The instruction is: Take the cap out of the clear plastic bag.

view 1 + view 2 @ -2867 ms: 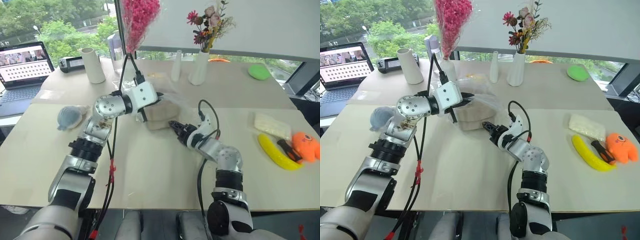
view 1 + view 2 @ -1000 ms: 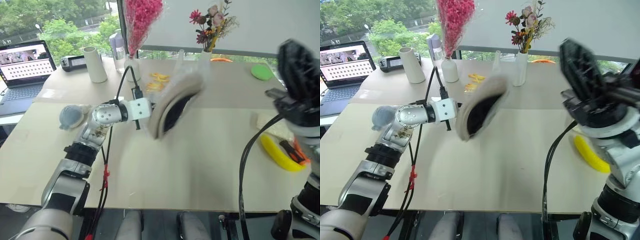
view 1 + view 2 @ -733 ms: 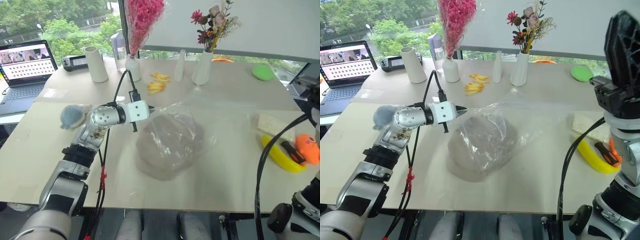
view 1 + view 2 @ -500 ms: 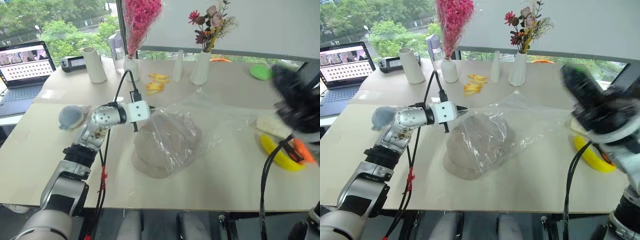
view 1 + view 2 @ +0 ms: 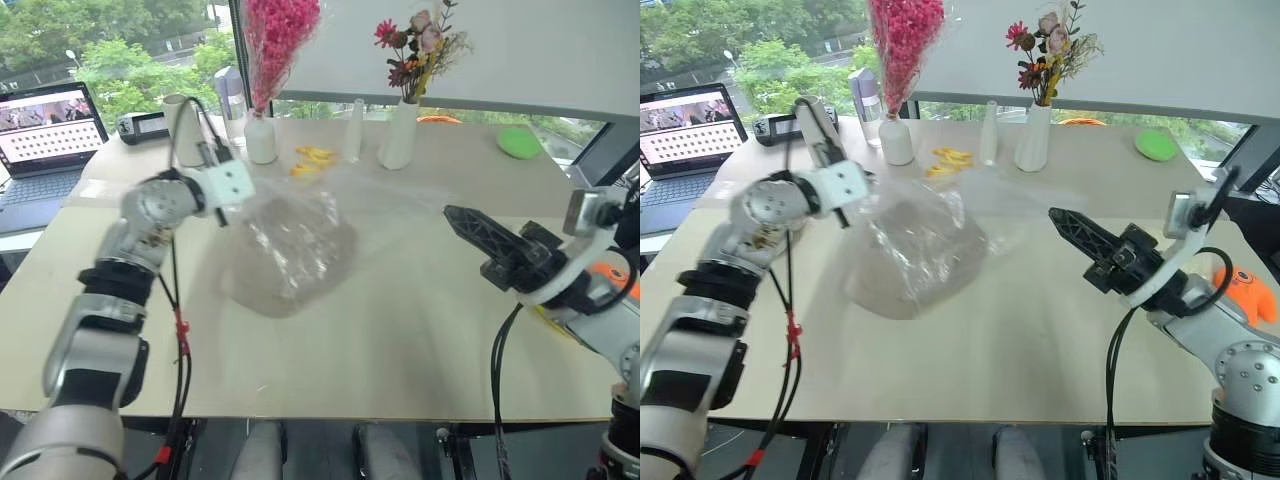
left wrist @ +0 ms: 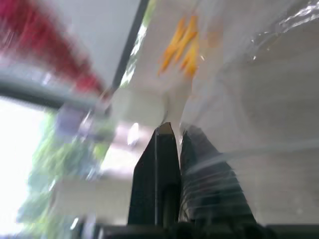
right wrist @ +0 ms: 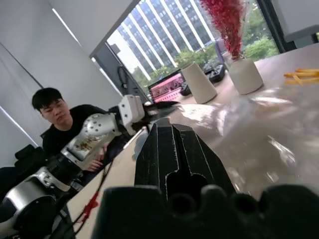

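The clear plastic bag (image 5: 300,232) hangs crinkled in the air over the table's middle left with the taupe cap (image 5: 255,290) inside it, the cap's rim showing at the bag's near left end. My left gripper (image 5: 243,204) is at the bag's far left corner, shut on a pinch of the plastic film (image 6: 209,149). My right gripper (image 5: 453,213) hovers over the table to the right of the bag, shut and holding nothing, its tips pointing toward the bag. Its fingers (image 7: 169,149) press together in the right wrist view.
Vases with flowers (image 5: 403,135), a pink bouquet (image 5: 280,40), a white cup (image 5: 180,125) and yellow bits (image 5: 312,157) stand behind the bag. A laptop (image 5: 45,125) sits far left, an orange toy (image 5: 1240,295) at the right. A person (image 7: 60,119) sits beyond the table.
The cap in the bag, held in the air a second ago, still hangs over the table. My left gripper moved the bag left. My right arm rose.
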Robot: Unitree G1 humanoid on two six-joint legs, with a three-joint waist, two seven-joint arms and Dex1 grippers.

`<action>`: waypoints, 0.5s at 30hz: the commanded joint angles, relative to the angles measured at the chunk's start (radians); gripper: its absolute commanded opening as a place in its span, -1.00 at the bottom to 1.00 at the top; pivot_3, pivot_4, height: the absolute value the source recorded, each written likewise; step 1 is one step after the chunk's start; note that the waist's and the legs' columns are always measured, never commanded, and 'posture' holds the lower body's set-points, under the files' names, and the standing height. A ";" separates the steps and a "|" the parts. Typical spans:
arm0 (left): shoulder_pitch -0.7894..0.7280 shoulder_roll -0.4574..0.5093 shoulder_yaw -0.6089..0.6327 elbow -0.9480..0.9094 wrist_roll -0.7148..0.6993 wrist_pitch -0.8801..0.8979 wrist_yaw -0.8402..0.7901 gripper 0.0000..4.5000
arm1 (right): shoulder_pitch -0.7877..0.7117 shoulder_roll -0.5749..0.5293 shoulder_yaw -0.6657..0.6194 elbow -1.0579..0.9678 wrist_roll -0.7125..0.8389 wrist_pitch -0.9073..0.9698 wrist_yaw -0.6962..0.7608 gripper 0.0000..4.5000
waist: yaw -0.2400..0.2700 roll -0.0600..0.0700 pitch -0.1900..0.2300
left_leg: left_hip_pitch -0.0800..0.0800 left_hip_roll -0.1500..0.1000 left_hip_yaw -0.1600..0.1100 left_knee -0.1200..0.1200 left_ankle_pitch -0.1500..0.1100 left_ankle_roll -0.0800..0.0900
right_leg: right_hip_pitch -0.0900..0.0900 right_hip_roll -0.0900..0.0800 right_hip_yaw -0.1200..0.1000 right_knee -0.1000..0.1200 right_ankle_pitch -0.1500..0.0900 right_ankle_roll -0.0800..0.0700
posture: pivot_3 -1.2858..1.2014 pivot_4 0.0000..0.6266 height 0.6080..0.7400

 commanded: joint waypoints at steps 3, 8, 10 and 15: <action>0.192 0.049 0.149 -0.200 -0.078 0.252 0.026 -0.89 | -0.062 0.003 0.010 0.042 -0.042 -0.023 0.001 -0.97 | 0.002 0.001 0.000 | 0.000 0.000 0.000 0.000 0.000 0.000 | 0.000 -0.001 0.000 0.000 0.000 0.000 | 0.03 -0.52 1.00; 0.409 -0.225 0.044 -0.698 -0.300 0.538 -0.167 -0.89 | -0.088 0.028 0.048 0.052 -0.077 -0.014 0.002 -0.97 | 0.040 0.001 -0.001 | 0.001 -0.001 0.001 0.001 0.000 0.000 | 0.004 -0.003 -0.001 0.000 0.004 -0.006 | 0.03 -0.52 1.00; 0.397 -0.330 0.004 -0.786 -0.348 0.612 -0.186 -0.89 | -0.073 0.040 0.078 0.021 -0.089 -0.001 -0.004 -0.97 | 0.054 0.000 -0.001 | -0.003 0.000 0.000 0.005 0.000 0.000 | 0.003 -0.003 -0.003 -0.001 0.004 -0.006 | 0.03 -0.52 1.00; 0.294 -0.407 -0.022 -0.758 -0.376 0.614 -0.212 -0.89 | -0.017 0.089 0.108 -0.060 -0.091 -0.018 -0.043 -0.97 | 0.032 -0.001 -0.001 | -0.006 0.000 0.001 0.004 0.000 0.000 | 0.001 -0.001 -0.001 -0.002 0.004 -0.006 | 0.03 -0.52 1.00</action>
